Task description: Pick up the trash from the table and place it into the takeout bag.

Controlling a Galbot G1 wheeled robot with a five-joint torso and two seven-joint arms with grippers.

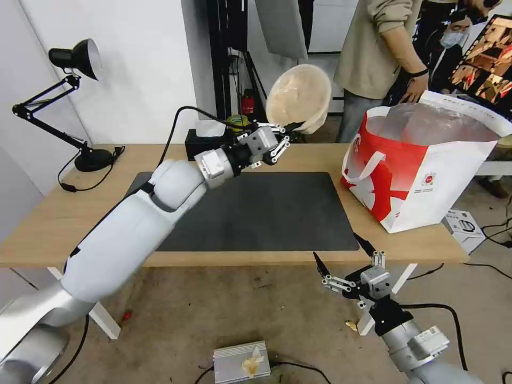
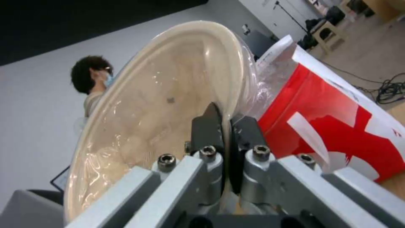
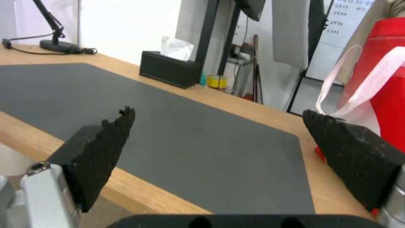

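My left gripper is shut on the rim of the trash, a beige translucent bowl, and holds it tilted in the air above the table's far edge, left of the takeout bag. The left wrist view shows its black fingers pinching the bowl rim, with the red-and-white bag just beyond. The bag stands open at the table's right end, silver lining showing. My right gripper is held open in front of the table's front edge, above the table's height, near the bag's corner, with nothing between its fingers.
A dark grey mat covers the table's middle. A black tissue box stands at the back edge and a black desk lamp at the far left. A person stands behind the bag. A small box lies on the floor at right.
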